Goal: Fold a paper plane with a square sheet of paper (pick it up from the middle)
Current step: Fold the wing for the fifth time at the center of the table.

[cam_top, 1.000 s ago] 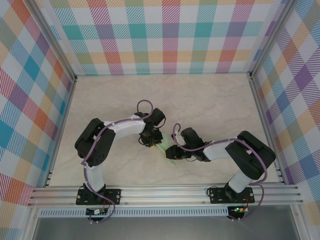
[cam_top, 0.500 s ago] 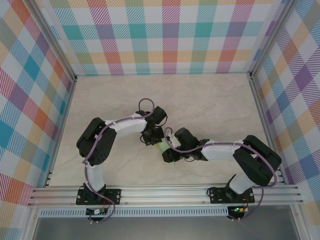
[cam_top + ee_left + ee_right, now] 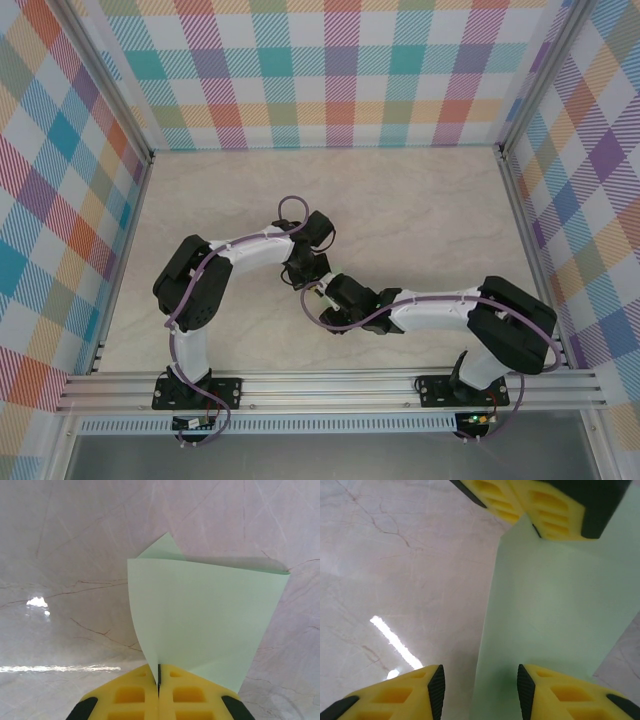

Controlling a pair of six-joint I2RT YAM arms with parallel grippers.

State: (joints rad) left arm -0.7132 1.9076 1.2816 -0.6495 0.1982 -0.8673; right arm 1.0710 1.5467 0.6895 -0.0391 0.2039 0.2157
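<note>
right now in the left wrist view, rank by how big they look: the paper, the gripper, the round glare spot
1. sheet of paper
2. left gripper, partly cut off, nearest the camera
3. round glare spot

A pale marble-patterned table point(image 3: 430, 200) fills the middle of the overhead frame, with thin brown veins and bright streaks of reflected light point(image 3: 395, 641) on it in the wrist views. Walls of multicoloured checks point(image 3: 340, 70) close the top, left and right edges. A ribbed aluminium rail point(image 3: 330, 385) crosses the bottom, and slim metal posts point(image 3: 100, 75) stand in the upper corners.
</note>
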